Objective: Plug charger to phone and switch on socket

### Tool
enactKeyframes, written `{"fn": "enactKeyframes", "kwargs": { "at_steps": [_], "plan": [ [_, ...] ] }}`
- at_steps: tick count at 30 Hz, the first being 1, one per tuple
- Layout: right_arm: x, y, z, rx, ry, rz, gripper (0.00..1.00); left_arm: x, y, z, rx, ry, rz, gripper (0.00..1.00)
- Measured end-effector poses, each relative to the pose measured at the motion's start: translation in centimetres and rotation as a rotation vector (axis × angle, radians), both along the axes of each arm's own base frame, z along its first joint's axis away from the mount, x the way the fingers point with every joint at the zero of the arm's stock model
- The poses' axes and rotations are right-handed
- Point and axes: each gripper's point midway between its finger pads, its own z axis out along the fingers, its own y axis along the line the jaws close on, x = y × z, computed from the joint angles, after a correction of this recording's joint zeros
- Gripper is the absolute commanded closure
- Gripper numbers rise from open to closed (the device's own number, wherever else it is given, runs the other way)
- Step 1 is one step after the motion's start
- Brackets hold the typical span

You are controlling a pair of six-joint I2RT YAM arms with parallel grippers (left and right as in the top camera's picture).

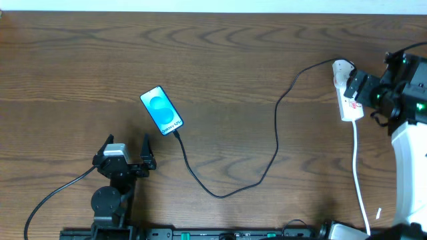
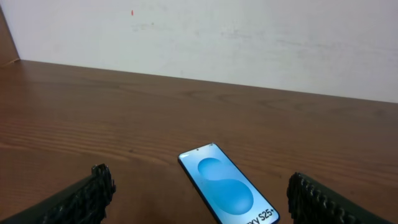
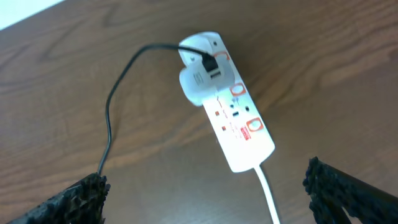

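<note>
Wooden table (image 2: 124,106); phone (image 2: 227,193) cropped at bottom

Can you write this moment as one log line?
left gripper open near phone | right gripper open above socket | charger runs socket to phone

A lab-style robot workbench: wood-grain table (image 1: 233,53), bare white wall (image 2: 249,37).
</note>
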Motion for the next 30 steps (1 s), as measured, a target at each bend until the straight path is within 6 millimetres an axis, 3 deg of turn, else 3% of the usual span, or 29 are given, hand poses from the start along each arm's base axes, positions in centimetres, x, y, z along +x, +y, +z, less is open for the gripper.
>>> {"fn": "enactKeyframes", "kwargs": {
  "at_steps": [7, 16, 23, 30],
  "plan": [
    [-1.4, 0.8, 0.0, -0.053, -0.189, 0.006, 0.01, 0.0, 0.0, 0.1, 0.000, 0.000, 0.000, 0.09],
    [-5.0, 2.1, -5.1, -0.092, -0.331, 0.014, 0.01, 0.0, 0.0, 0.1, 0.000, 0.002, 0.000, 0.09],
    [-7.6, 4.0, -6.8, -0.120, -0.401, 0.042, 0.01, 0.0, 0.0, 0.1, 0.000, 0.002, 0.000, 0.09],
    [-9.6, 4.5, -7.7, -0.168, -0.449, 0.026, 0.01, 0.0, 0.0, 0.1, 0.000, 0.002, 0.000, 0.09]
  ]
}}
